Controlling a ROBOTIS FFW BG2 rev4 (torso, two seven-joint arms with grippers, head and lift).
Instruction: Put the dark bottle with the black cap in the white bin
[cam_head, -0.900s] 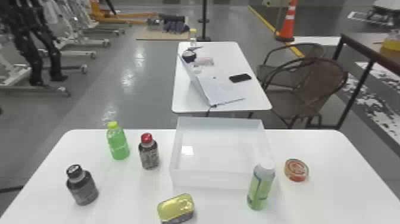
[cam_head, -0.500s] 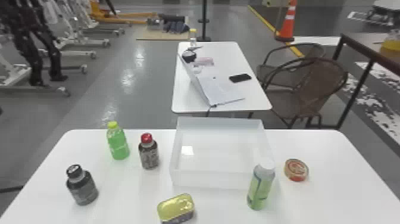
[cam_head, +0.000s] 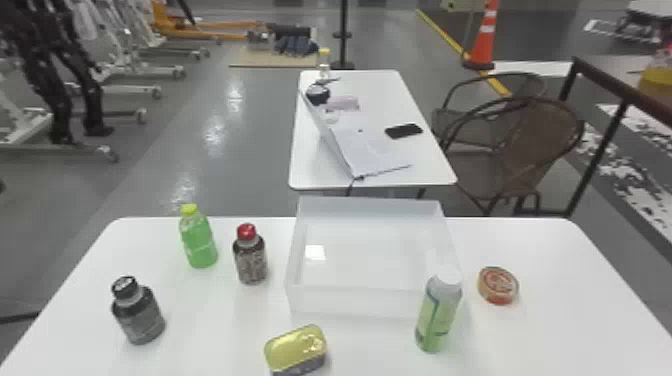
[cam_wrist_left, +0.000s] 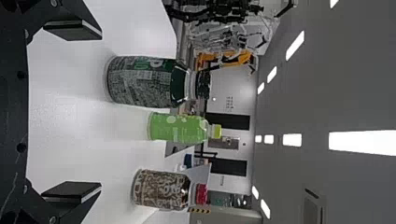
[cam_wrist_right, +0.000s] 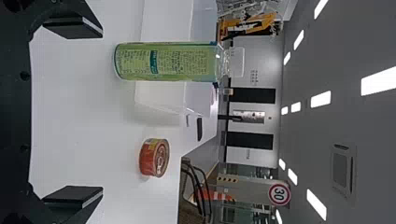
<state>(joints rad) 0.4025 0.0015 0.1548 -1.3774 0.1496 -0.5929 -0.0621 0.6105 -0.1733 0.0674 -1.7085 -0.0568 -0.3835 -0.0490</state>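
Note:
The dark bottle with the black cap (cam_head: 138, 312) stands upright at the left of the white table; the left wrist view shows the same dark bottle (cam_wrist_left: 144, 80) beyond my left gripper (cam_wrist_left: 72, 114), whose fingers are wide apart with nothing between them. The white bin (cam_head: 355, 301) sits at the table's middle, to the right of that bottle, and has nothing in it. My right gripper (cam_wrist_right: 74, 113) is open too, with the tall green bottle (cam_wrist_right: 166, 61) and the bin's wall (cam_wrist_right: 161, 97) farther off in its wrist view.
Between dark bottle and bin stand a green bottle (cam_head: 199, 241) and a red-capped bottle (cam_head: 251, 260). A yellow-topped tin (cam_head: 296, 350) lies in front of the bin, the tall green bottle (cam_head: 436, 315) stands at its front right corner, and a round can (cam_head: 498, 285) lies right of it.

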